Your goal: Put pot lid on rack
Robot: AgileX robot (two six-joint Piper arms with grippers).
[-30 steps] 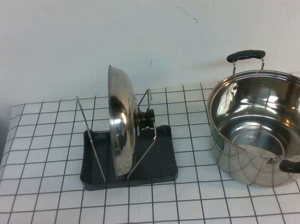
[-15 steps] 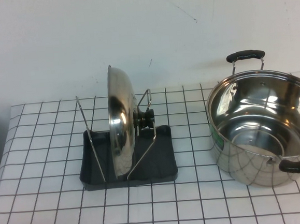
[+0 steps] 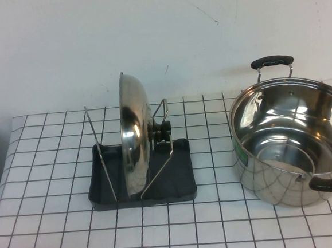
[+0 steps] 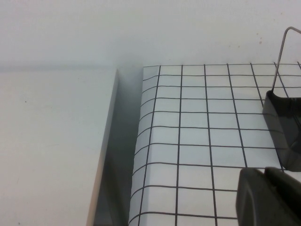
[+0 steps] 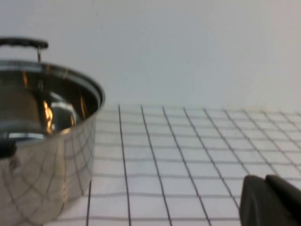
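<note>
The shiny steel pot lid (image 3: 134,139) stands on edge in the rack (image 3: 179,183), held between its silver wire uprights, its black knob (image 3: 162,130) facing right. The rack's dark grey base sits on the checked cloth at centre left; a corner of it and one wire upright show in the left wrist view (image 4: 284,127). Neither arm shows in the high view. My left gripper (image 4: 267,175) is shut and empty, high over the cloth to the left of the rack. My right gripper (image 5: 266,181) is shut and empty, high over the cloth to the right of the pot.
A deep steel pot (image 3: 294,140) with black handles stands open at the right; it also shows in the right wrist view (image 5: 42,141). The cloth's left edge (image 4: 138,155) drops off beside a white surface. A white wall runs behind the table.
</note>
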